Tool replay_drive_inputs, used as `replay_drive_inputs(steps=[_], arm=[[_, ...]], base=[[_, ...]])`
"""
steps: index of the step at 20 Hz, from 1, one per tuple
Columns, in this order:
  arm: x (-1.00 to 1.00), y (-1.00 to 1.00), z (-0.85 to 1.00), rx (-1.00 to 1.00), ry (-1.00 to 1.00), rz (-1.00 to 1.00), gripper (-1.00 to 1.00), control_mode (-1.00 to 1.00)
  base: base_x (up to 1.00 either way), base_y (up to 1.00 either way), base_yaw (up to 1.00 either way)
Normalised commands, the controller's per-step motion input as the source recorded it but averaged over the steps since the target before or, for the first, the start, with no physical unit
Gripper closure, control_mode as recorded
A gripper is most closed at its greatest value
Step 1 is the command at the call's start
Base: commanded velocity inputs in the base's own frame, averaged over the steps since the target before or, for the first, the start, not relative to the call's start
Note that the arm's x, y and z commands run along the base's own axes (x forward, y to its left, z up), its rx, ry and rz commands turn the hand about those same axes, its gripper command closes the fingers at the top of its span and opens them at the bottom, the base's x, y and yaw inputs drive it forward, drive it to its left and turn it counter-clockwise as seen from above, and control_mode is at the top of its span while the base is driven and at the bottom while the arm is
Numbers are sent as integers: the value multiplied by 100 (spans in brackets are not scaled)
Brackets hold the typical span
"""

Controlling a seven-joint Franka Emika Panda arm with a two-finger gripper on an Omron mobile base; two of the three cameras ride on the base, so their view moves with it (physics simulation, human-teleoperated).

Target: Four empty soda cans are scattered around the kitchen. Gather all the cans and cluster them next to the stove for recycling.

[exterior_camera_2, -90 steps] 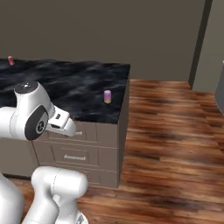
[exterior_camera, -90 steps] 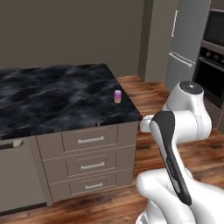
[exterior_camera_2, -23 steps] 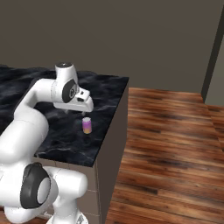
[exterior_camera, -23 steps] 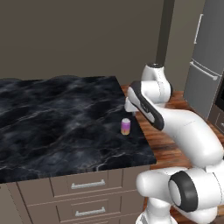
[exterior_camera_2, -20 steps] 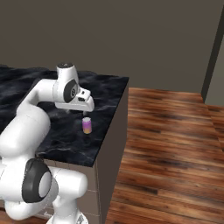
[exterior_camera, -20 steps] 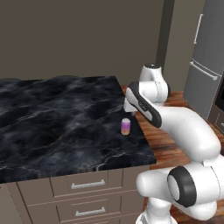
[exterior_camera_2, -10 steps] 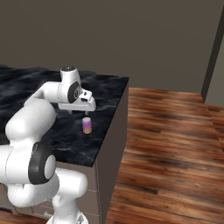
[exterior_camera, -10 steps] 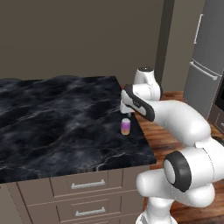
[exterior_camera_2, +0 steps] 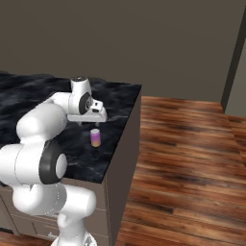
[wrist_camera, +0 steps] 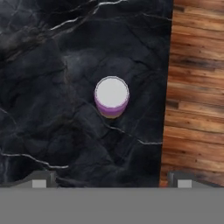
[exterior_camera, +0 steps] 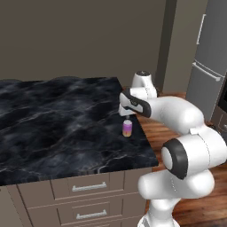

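One soda can (exterior_camera: 127,128), purple fading to orange at the base with a silver top, stands upright on the black marble counter (exterior_camera: 57,128) close to its right edge. It also shows as the can (exterior_camera_2: 95,138) and from straight above as the can (wrist_camera: 112,96). My gripper (exterior_camera: 126,114) hangs just above it, pointing down, its jaws open and wide apart with nothing between them. The same gripper (exterior_camera_2: 91,122) sits over the can's top, clear of it. Its fingertips (wrist_camera: 41,179) stand at the bottom of the hand view. The stove is out of view.
The counter's right edge (wrist_camera: 166,109) drops to a wooden floor (exterior_camera_2: 187,158) a short way from the can. Drawers (exterior_camera: 88,188) front the counter below. A grey fridge (exterior_camera: 210,66) stands at the far right.
The base drove up to the counter since the earliest frames. Over the last second the hand came down and drew in over the can, jaws staying open.
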Motion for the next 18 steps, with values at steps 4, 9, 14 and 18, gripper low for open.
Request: replay_drive_inputs(steps=[4, 9, 14, 18], arm=[[35, 0, -23, 0, 1, 2, -100, -100], [32, 2, -21, 0, 0, 0, -100, -100], [22, 2, -16, 0, 0, 0, -100, -100], [20, 2, -14, 0, 2, 0, -100, -100]], base=[[0, 0, 0], [0, 0, 0], [0, 0, 0], [0, 0, 0]])
